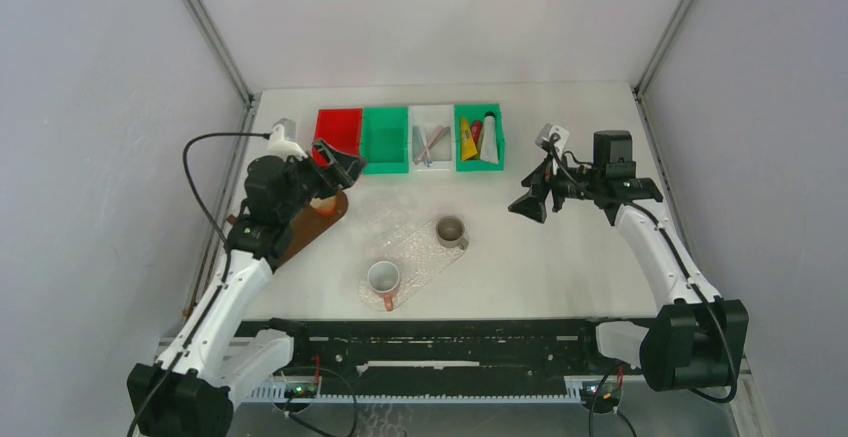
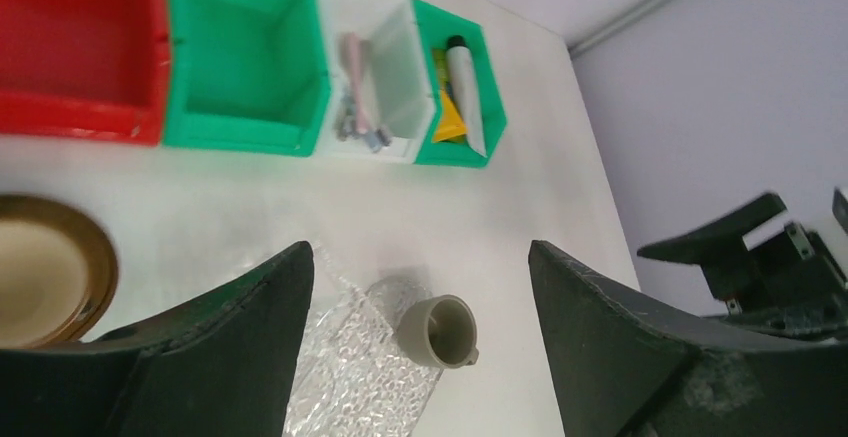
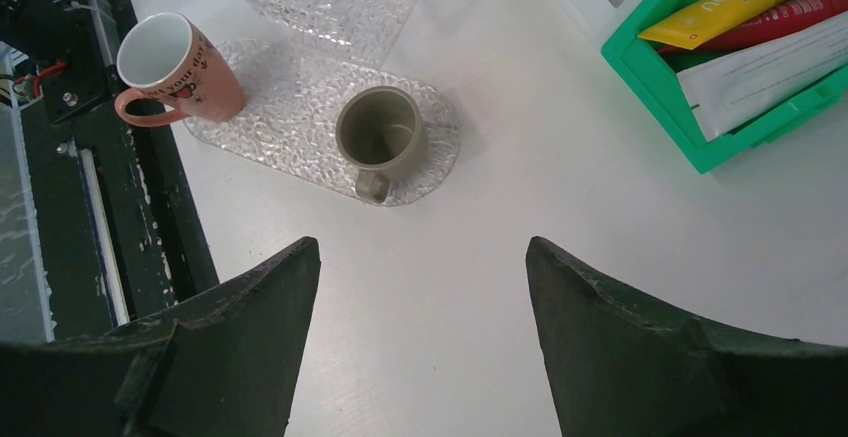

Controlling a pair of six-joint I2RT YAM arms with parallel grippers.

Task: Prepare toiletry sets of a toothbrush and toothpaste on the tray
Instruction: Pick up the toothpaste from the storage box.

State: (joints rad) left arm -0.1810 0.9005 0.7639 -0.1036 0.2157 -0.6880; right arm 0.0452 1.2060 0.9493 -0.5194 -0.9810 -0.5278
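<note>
I have both arms held above the table with nothing in them. The left gripper (image 1: 335, 167) sits over the edge of the brown plate (image 1: 322, 219), just in front of the red bin (image 1: 338, 125), its jaws spread wide and bare. The right gripper (image 1: 527, 204) hovers to the right of the bins, jaws equally wide apart, angled towards the middle of the table. I read that as a ready pose: wide enough to drop over a slim item, and each arm on its own side so the 2 don't cross.

The task's things all lie in the back row of 4 bins. The toothbrushes (image 1: 430, 142) lie loose in the white bin (image 1: 432, 165), 3rd from the left. The tubes (image 1: 478, 139) (a yellow, a red and a white one, as far as I can tell) lie side by side in the green bin (image 1: 478, 166) at the right end. None is on the clear textured tray (image 1: 415, 247) in the centre, which carries a grey mug (image 1: 450, 232) and a pink mug (image 1: 384, 279), 1 toward each end. My guess is the mugs are there to take 1 brush and 1 tube each. So no set is started. The tube bin is nearest my right arm, so I'd send that one in.
</note>
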